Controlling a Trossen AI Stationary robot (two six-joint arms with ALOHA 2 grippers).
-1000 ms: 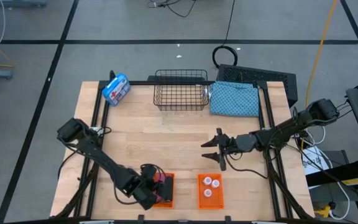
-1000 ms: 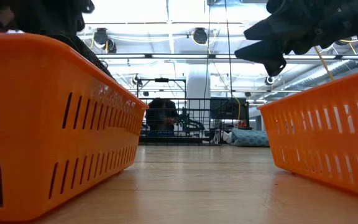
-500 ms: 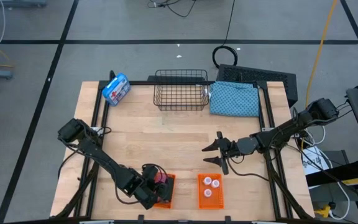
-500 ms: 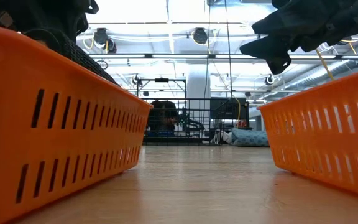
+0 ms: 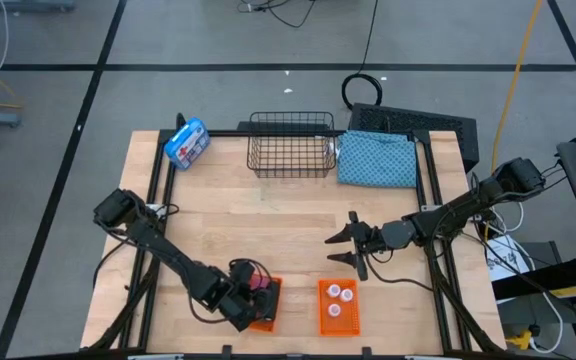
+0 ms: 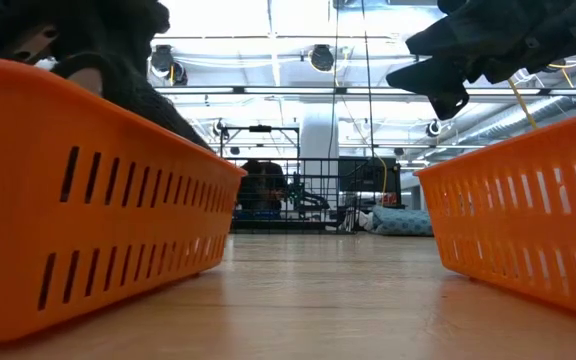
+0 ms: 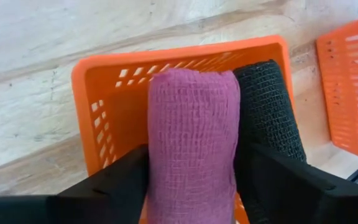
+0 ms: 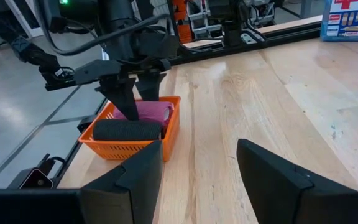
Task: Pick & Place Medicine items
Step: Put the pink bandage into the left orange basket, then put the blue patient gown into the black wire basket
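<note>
Your left gripper [image 7: 191,186] has its fingers either side of the pink gauze roll [image 7: 191,143], lowered into the orange slotted basket [image 7: 104,81] beside the black roll [image 7: 267,112]; whether they clamp it, I cannot tell. Your right gripper [image 5: 346,243] waits mid-table, fingers apart.

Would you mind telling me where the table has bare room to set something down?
Bare wood lies between the wire basket and the two orange bins, left of the right gripper. It is crowded at the left bin, where the left gripper straddles the pink roll.

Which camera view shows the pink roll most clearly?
The left wrist view: the pink roll fills it, between the left pincer's fingers. The right wrist view shows it partly; the high view only a speck; the low view nothing.
</note>
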